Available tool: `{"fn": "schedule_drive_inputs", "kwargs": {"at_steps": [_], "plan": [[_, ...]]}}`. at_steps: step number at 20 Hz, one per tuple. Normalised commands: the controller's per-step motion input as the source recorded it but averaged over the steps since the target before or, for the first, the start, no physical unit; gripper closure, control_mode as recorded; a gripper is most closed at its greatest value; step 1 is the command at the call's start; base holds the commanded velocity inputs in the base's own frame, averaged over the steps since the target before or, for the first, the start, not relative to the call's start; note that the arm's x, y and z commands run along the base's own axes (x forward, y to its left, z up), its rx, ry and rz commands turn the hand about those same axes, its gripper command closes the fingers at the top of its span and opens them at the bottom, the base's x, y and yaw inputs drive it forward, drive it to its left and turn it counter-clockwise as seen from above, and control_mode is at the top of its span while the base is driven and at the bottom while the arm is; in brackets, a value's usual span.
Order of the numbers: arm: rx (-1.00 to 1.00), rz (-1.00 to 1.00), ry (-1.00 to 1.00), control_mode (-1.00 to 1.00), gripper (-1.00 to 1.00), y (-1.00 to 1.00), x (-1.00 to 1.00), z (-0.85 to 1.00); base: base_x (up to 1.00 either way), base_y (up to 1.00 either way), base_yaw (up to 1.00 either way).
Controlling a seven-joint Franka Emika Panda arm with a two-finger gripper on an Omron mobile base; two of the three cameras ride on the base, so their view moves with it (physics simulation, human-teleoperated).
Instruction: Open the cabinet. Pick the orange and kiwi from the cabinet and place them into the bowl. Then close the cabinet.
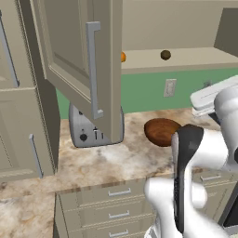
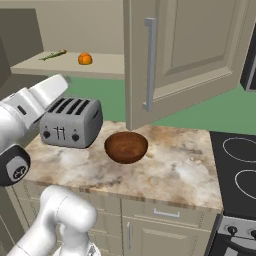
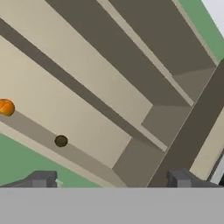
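Note:
The cabinet (image 1: 186, 59) stands open, its left door (image 1: 79, 60) and right door (image 2: 190, 50) swung out. On its bottom shelf lie the orange (image 1: 123, 56) (image 2: 85, 58) and, to the right, the dark kiwi (image 1: 165, 55). In the hand view the orange (image 3: 6, 107) is at the left edge and the kiwi (image 3: 61, 141) sits near the shelf's front lip. My gripper (image 3: 111, 179) is open and holds nothing, with the shelf still some way ahead of it. The reddish-brown bowl (image 1: 160, 131) (image 2: 126, 146) rests on the counter below.
A silver toaster (image 1: 90, 130) (image 2: 71, 121) stands left of the bowl, under the open left door. A thin green and orange vegetable (image 2: 54, 55) lies at the shelf's left end. A black stove top (image 2: 240, 165) is to the right. Drawers (image 1: 116, 204) run under the counter.

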Motion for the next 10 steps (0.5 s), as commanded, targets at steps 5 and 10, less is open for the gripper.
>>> {"fn": "schedule_drive_inputs", "kwargs": {"at_steps": [5,10], "plan": [[0.01,-0.39,0.02,-1.0,-1.0,-0.21,0.87,-0.12,0.0,0.0,0.0],[0.15,-0.38,0.13,-1.0,-1.0,-0.65,0.62,0.0,0.0,0.0,0.0]]}}
